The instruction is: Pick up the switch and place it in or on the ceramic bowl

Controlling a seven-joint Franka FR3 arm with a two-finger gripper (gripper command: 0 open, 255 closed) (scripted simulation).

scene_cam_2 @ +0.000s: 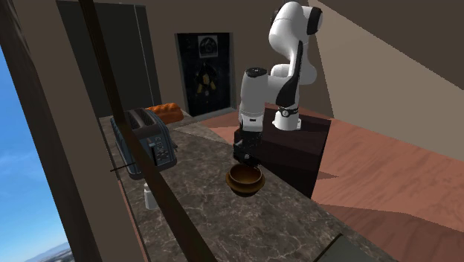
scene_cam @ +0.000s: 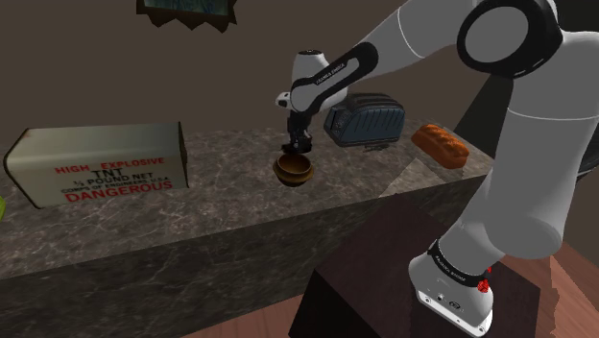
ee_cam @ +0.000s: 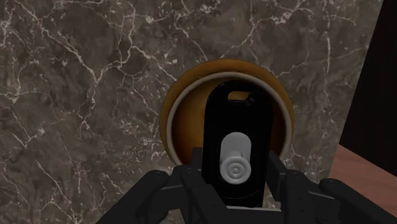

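A black oblong switch (ee_cam: 234,137) with a grey toggle is clasped between my two black fingers (ee_cam: 194,167). My gripper (ee_cam: 234,170) is shut on it and holds it right above the brown bowl (ee_cam: 184,111), whose pale rim rings the switch. In the shoulder view the gripper (scene_cam: 296,144) hangs just over the bowl (scene_cam: 293,171) on the dark marble counter (scene_cam: 202,206). From the second exterior view the gripper (scene_cam_2: 247,154) sits close above the bowl (scene_cam_2: 245,180).
A dark blue toaster (scene_cam: 365,119) and a loaf of bread (scene_cam: 441,143) stand behind the bowl. A white TNT box (scene_cam: 101,163) lies at the shoulder view's left. The counter edge and dark stand (scene_cam: 403,269) are near the bowl.
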